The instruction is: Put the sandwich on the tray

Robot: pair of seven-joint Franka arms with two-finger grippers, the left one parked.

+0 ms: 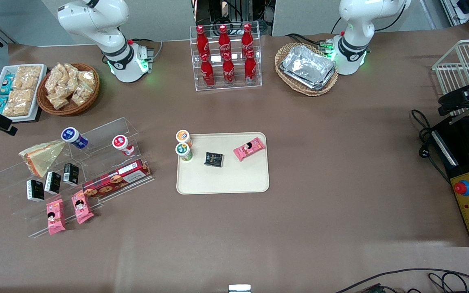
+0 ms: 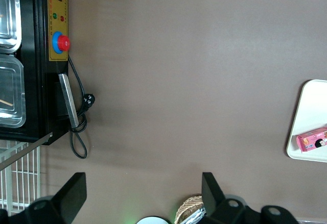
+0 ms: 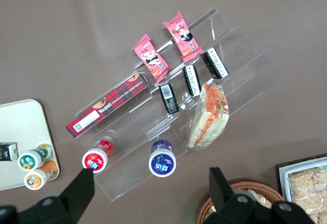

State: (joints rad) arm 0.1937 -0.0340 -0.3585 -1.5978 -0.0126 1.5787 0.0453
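Counter [image 1: 340, 183] plain taupe-brown. Tray [image 1: 222, 181] cream-beige. Sandwich [image 3: 208, 117]: pale bread, pink-orange filling, clear wrap. Gripper [image 3: 153, 193] above the clear display stand [image 3: 240, 76], black fingers [image 3: 82, 191]. Biscuit box [image 3: 107, 104] red-and-black tartan. Snack packets [image 3: 151, 57] pink. Bottles [image 1: 224, 55] red, white script.

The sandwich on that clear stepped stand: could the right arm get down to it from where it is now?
Probably yes. The end effector hangs open above the clear stand, and nothing lies on top of the sandwich. The black packets and the blue-lidded cup sit beside it, so room for the fingers looks tight.
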